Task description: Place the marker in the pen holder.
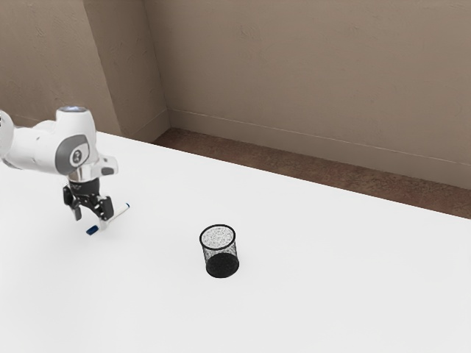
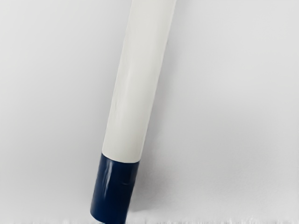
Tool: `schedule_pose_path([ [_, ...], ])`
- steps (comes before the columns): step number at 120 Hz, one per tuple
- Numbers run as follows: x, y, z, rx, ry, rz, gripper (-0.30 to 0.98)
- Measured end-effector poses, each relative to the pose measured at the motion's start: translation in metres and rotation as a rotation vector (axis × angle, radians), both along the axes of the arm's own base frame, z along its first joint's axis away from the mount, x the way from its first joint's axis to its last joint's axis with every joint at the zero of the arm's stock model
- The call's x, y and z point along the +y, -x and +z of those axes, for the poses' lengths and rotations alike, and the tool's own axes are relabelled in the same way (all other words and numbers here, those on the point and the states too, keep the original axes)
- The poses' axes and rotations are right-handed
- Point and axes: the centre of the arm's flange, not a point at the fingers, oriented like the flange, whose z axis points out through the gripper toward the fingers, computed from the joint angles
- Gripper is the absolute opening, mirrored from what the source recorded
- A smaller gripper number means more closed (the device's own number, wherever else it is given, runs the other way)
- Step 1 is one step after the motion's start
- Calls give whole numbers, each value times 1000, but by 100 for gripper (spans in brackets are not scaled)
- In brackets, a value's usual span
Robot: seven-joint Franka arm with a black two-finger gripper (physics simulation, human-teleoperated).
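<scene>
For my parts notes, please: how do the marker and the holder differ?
The marker is white and blue; the holder is black. The marker lies flat; the holder stands upright. The marker is slim; the holder is a wide mesh cup. Both rest on the table.

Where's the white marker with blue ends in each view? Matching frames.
Exterior view: the white marker with blue ends is toward the exterior view's left, slanting across the tabletop at the black two-finger gripper's fingertips.
Wrist view: close-up under the hand, white barrel running to one blue end; I can't tell which.
Shared landmark: smooth white tabletop.
</scene>
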Motion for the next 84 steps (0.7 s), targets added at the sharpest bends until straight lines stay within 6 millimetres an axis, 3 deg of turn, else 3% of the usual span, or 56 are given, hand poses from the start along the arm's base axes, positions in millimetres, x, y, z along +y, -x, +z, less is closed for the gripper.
schedule_pose_path([
  [16, -7, 11, -18, -6, 4, -23, 68],
  [84, 8, 5, -21, -45, 10, -56, 53],
])
